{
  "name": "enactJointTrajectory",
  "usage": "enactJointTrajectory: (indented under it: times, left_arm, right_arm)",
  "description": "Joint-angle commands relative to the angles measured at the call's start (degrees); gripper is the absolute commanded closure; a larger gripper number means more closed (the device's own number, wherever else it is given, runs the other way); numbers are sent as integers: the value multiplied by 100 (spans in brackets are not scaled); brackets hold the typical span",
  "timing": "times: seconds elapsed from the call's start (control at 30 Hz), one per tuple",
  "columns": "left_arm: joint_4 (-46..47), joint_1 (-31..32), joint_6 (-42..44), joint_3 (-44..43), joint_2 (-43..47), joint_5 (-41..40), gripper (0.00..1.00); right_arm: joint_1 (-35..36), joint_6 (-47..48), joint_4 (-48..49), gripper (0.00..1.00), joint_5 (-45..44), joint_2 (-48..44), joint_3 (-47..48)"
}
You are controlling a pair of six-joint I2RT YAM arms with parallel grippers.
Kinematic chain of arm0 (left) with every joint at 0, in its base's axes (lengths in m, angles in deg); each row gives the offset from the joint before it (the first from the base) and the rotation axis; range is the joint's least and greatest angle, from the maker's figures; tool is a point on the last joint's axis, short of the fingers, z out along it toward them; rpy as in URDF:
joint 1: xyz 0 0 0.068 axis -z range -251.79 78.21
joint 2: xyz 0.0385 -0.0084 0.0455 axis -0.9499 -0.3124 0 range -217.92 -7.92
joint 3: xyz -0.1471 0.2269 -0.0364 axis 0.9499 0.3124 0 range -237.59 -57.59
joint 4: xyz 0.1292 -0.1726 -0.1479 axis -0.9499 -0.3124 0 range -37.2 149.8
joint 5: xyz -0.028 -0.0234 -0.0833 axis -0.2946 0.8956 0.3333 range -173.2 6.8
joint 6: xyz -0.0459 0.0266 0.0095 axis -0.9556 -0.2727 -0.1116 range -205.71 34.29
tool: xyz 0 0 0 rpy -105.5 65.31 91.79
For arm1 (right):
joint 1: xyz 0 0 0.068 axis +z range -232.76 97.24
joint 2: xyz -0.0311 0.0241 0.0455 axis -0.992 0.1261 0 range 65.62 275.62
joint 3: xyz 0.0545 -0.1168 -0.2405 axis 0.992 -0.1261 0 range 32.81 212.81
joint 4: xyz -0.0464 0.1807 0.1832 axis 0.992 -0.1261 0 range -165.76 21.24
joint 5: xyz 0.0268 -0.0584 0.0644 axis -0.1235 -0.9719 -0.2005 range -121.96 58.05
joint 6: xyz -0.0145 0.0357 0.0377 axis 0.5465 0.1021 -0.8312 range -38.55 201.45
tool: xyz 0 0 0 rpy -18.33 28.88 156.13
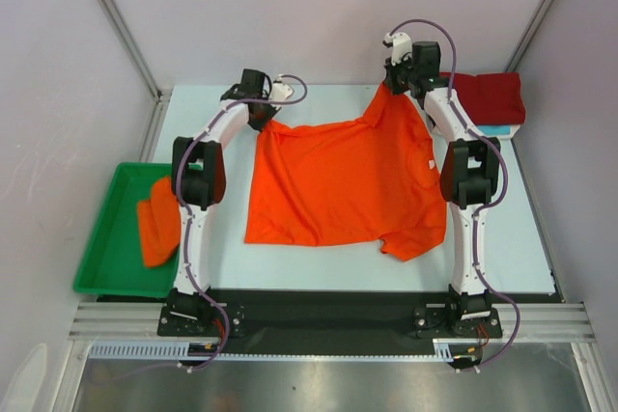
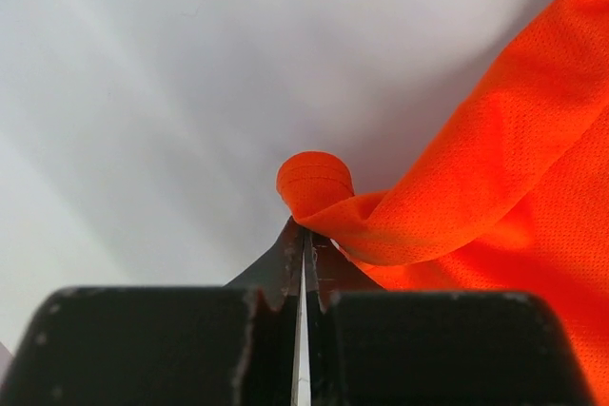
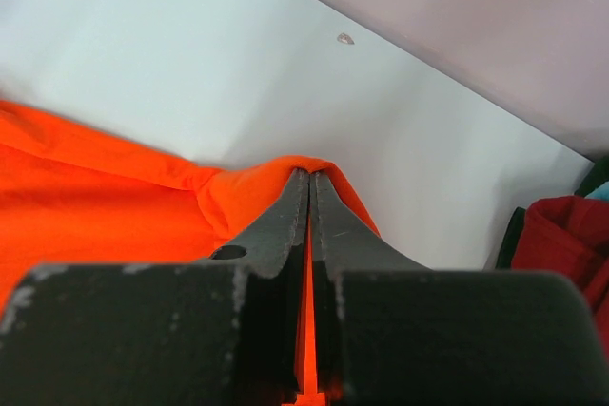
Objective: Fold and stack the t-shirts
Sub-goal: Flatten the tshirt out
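A bright orange t-shirt [image 1: 338, 185] lies spread over the middle of the pale table, collar to the right. My left gripper [image 1: 266, 118] is at its far left corner, shut with a rolled bit of the hem [image 2: 314, 183] pinched at the fingertips [image 2: 306, 230]. My right gripper [image 1: 391, 89] is shut on the far right corner, which is lifted into a peak; orange cloth [image 3: 95, 187] shows between the jaws [image 3: 310, 176]. A folded dark red t-shirt [image 1: 491, 96] rests on a turquoise one [image 1: 497, 129] at the far right.
A green tray [image 1: 111, 258] sits off the table's left side with crumpled orange cloth [image 1: 159, 224] in it. Walls and metal posts close in the back and sides. The dark red pile [image 3: 561, 235] lies just right of my right gripper.
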State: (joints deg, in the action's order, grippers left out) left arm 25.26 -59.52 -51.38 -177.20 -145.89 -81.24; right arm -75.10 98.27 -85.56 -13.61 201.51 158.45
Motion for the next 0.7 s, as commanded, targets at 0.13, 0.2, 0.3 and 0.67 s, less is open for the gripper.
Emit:
enactJointTrajectory:
  times: [0.13,0.2,0.3,0.67]
  left_arm:
    - [851,3,-102,569,929,-81,100]
    - [766,12,-93,650,992,-64,100]
    - [494,29,-14,553,825,68,69]
    - [369,74,-119,237,228,402,55]
  right_arm:
    - [25,93,282,100,-103,-283,57]
    - [25,102,282,100,-103,-274,57]
    - [25,111,274,100,-112,-248,57]
    - [51,269,238,100,-235,-327,-57]
